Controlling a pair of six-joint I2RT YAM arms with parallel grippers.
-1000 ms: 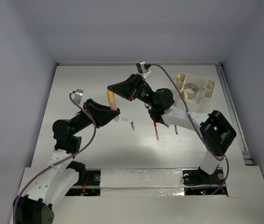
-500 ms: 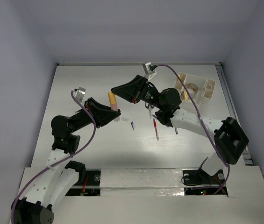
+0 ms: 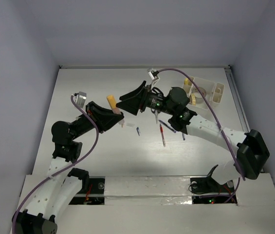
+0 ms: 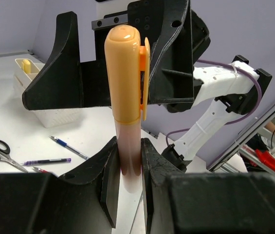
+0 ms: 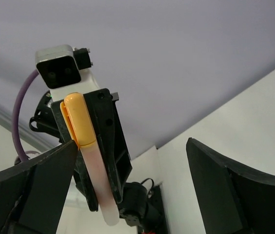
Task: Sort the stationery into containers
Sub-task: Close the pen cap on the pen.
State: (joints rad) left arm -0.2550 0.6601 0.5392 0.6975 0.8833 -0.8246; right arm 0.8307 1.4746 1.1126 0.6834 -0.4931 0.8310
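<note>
I read this as a mid-air handover. My left gripper [image 4: 127, 163] is clamped on the pale pink barrel of the orange-capped highlighter [image 4: 125, 73]. It holds the highlighter upright, well apart from the cream-white organizer [image 3: 218, 90], on the side toward the left arm.

My right gripper [image 5: 132, 165] stands wide open with nothing in it, its jaws facing the capped end. The cap sits close to one finger rather than centred, and I cannot tell whether it is already between the jaws or just ahead of them.

To do this well I'd centre the jaws on the cap and close squarely. I'd release the left only once the right has a firm hold (a smooth round barrel will likely swivel if pinched off-centre). Then I'd carry it to the organizer, passing above the red pen [image 3: 162, 136] that lies on the table nearer to it.
</note>
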